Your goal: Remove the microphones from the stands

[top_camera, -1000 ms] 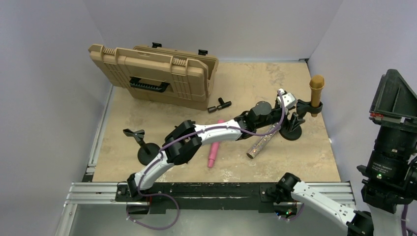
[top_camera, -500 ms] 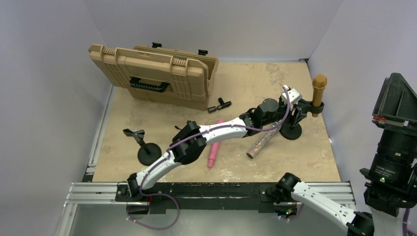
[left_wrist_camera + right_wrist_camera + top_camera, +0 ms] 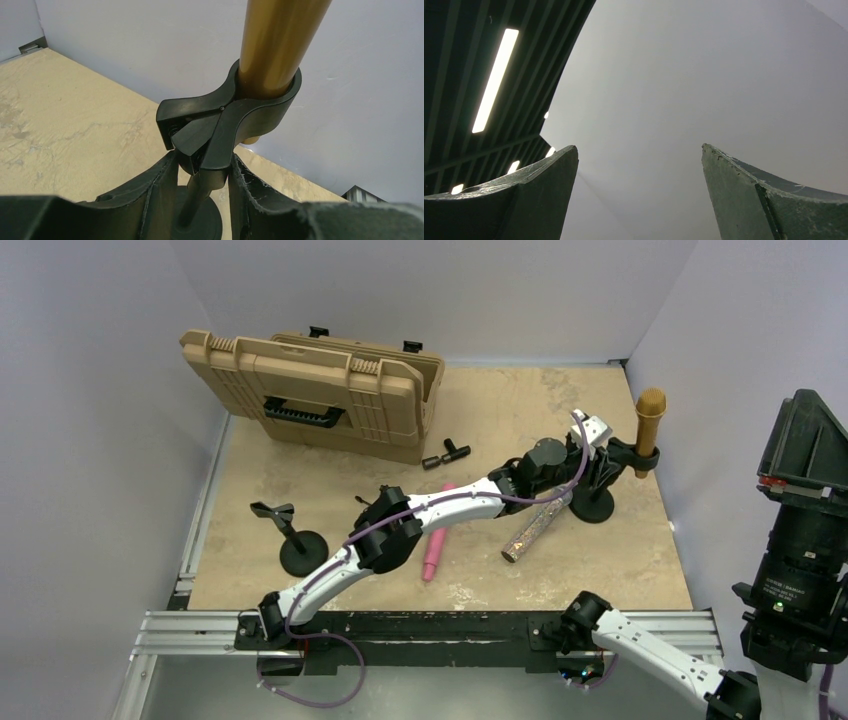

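A gold microphone (image 3: 650,425) stands upright in the black clip of a stand (image 3: 592,505) at the table's right edge, close to the wall. In the left wrist view the microphone (image 3: 275,45) rises out of the stand's clip (image 3: 235,115). My left gripper (image 3: 602,462) reaches across the table and is shut on the clip's pinch handles just above the post, one finger (image 3: 160,200) on each side, gripper (image 3: 202,162). My right gripper (image 3: 639,150) is open, points up at the wall and ceiling, and holds nothing.
A tan hard case (image 3: 320,390) lies at the back left. A second, empty stand (image 3: 295,540) is at the front left. A pink microphone (image 3: 437,540) and a glittery one (image 3: 530,530) lie mid-table, with small black parts (image 3: 447,453) behind them. My right gripper is at the right.
My left gripper has slid a little right toward the stand and closed from open onto the clip's handles. The microphone has shifted slightly right with the stand. The right arm is still.
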Controlling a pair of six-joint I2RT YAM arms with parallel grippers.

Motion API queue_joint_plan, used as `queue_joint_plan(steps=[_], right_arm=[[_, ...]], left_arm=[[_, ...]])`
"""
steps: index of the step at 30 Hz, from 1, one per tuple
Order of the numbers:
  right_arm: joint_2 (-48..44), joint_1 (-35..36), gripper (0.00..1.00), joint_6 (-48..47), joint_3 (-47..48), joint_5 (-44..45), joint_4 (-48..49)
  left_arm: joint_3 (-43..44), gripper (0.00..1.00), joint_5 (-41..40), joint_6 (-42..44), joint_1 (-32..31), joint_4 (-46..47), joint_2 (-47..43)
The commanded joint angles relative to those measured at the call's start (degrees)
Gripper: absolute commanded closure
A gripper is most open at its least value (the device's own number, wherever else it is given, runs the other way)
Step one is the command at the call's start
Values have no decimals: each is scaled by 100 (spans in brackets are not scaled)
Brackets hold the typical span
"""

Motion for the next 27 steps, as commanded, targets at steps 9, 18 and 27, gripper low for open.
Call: queue_joint_plan(steps=[9, 18, 27], right_arm=[[235, -19, 9, 87, -20, -260, 21], [309, -17, 9, 153, -98, -280, 49], [312, -17, 9, 225, -124, -263, 94]], left_arm=[[10, 100, 85, 93, -40, 346, -459], [-71, 100, 146, -464, -40, 379, -1017], [-247, 100, 311, -527, -40, 225, -1740]])
